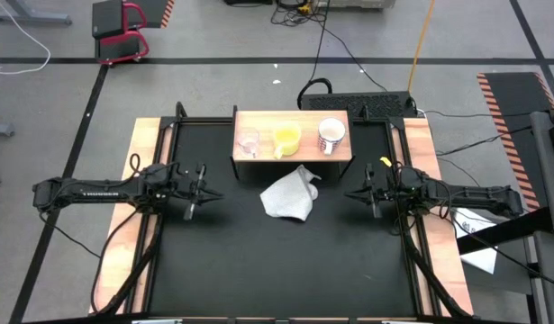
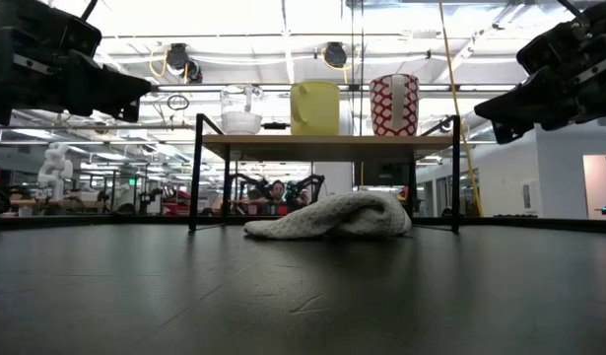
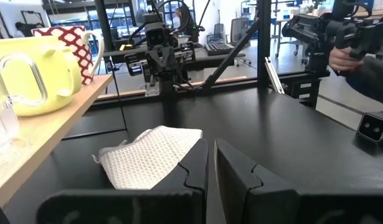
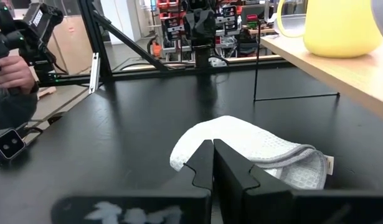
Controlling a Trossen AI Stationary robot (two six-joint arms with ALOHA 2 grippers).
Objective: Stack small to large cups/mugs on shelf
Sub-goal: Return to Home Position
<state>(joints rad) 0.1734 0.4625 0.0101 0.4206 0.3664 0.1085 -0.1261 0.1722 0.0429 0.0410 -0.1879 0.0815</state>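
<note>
The light-wood shelf (image 1: 293, 153) stands at the table's far middle. On its top stand a clear glass cup (image 1: 249, 142), a yellow cup (image 1: 286, 139) with a handle and a white red-patterned mug (image 1: 331, 135), side by side on their bases. They also show in the low view: glass (image 2: 241, 109), yellow cup (image 2: 314, 107), mug (image 2: 393, 104). My left gripper (image 1: 203, 191) hovers at the table's left, shut and empty. My right gripper (image 1: 356, 194) hovers at the right, shut and empty.
A crumpled grey-white cloth (image 1: 290, 195) lies on the black tabletop just in front of the shelf, between the two grippers. A person's hand (image 4: 14, 68) holds a device beyond the table's edge.
</note>
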